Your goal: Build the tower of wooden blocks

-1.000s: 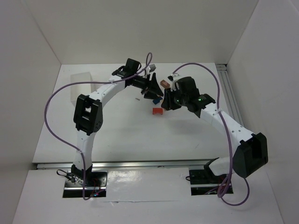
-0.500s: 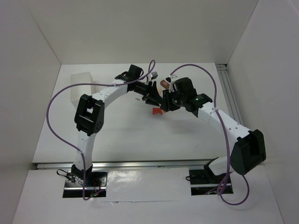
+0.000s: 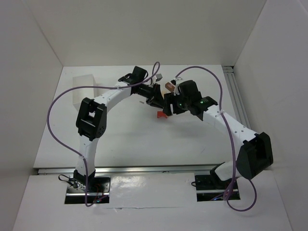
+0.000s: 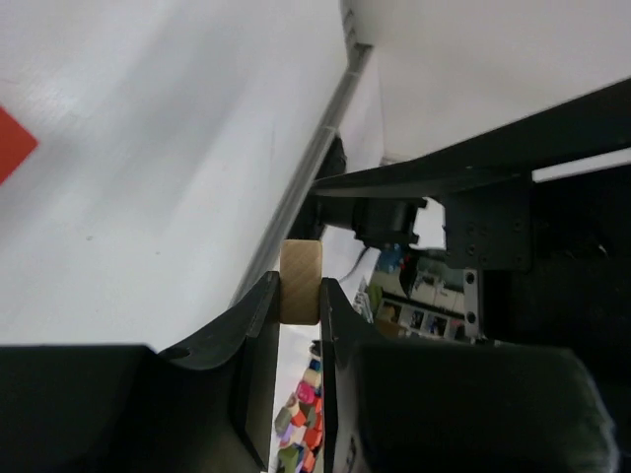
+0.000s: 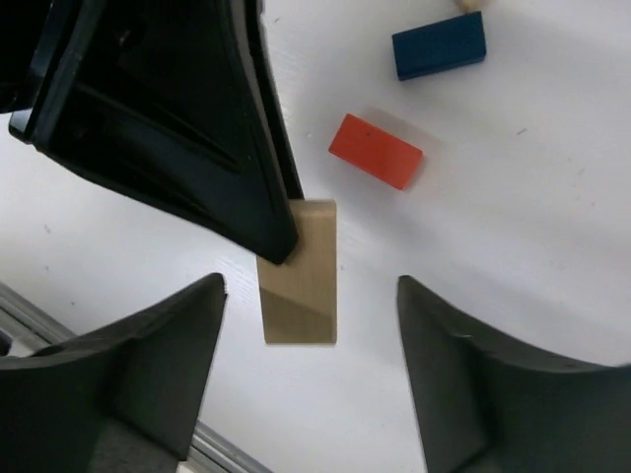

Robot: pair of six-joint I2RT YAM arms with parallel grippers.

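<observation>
My left gripper [image 4: 300,294] is shut on a pale natural wood block [image 4: 301,282]. In the top view it [image 3: 158,99] hangs over the middle of the table, close to my right gripper [image 3: 167,107]. In the right wrist view my right gripper [image 5: 310,286] is open, its fingers on either side of the pale block [image 5: 299,271] held by the left gripper's black fingers [image 5: 197,128]. An orange-red block [image 5: 376,150] and a blue block [image 5: 439,44] lie flat on the table beyond. The orange-red block [image 3: 160,114] and a brown block [image 3: 169,87] show from above.
A translucent white tub [image 3: 83,90] stands at the far left of the white table [image 3: 125,139]. White walls close in the back and sides. A metal rail [image 3: 237,96] runs along the right edge. Purple cables loop over both arms.
My left gripper has closed on the pale block, beside the right gripper. The right gripper has opened. The blue block is now hidden from above.
</observation>
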